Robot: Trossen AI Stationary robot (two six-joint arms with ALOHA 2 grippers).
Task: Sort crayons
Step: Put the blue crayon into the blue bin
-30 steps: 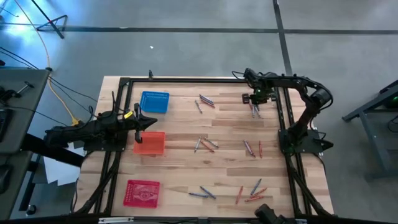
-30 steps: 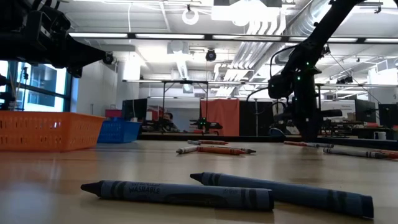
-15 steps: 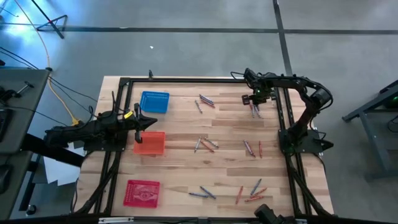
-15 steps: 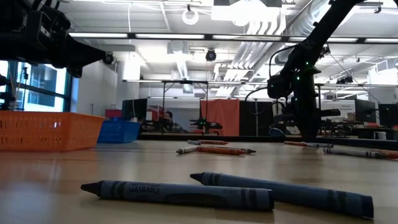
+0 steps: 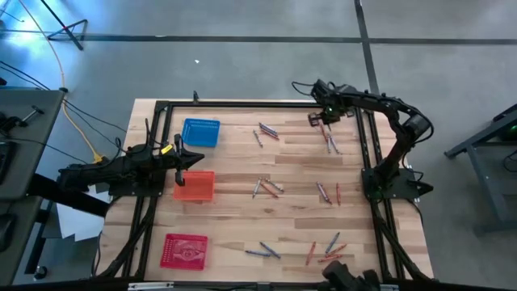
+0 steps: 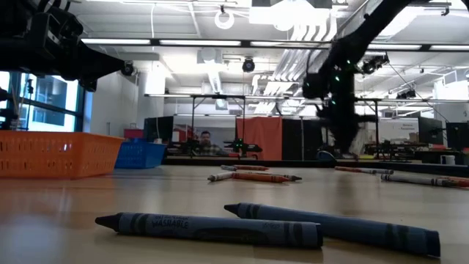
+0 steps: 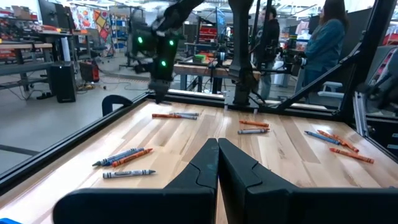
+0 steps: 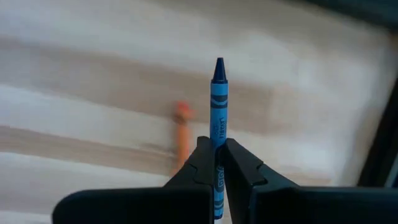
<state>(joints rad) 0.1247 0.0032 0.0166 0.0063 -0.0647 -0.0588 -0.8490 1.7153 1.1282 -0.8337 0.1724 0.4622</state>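
Note:
My right gripper (image 5: 317, 120) is at the table's far right, shut on a blue crayon (image 8: 217, 93) and raised off the wood; it also shows in the low view (image 6: 343, 139). An orange crayon (image 8: 181, 134) lies on the table below it. Other crayons lie in small groups (image 5: 266, 132), (image 5: 331, 145), (image 5: 266, 187), (image 5: 327, 192), (image 5: 262, 250), (image 5: 327, 249). My left gripper (image 5: 179, 166) is shut and empty at the far left corner of the orange basket (image 5: 196, 187); its closed fingers show in the left wrist view (image 7: 217, 155). My right gripper pinches the blue crayon's wrapped shaft (image 8: 217, 142) between its two fingers. The crayon lies about level with the table, and its pointed end (image 8: 218, 67) sticks out sideways past the fingertips. The crayon is lifted clear of the wood.
A blue basket (image 5: 200, 132) stands at the far left and a red basket (image 5: 185, 250) at the near left. A black frame (image 5: 242, 103) runs along the table's edges. Two blue-grey crayons (image 6: 209, 227) lie close to the low camera. People stand beyond the table (image 7: 323, 37).
My right gripper has risen from the crayon group at the far right, carrying the blue crayon clear of the wood.

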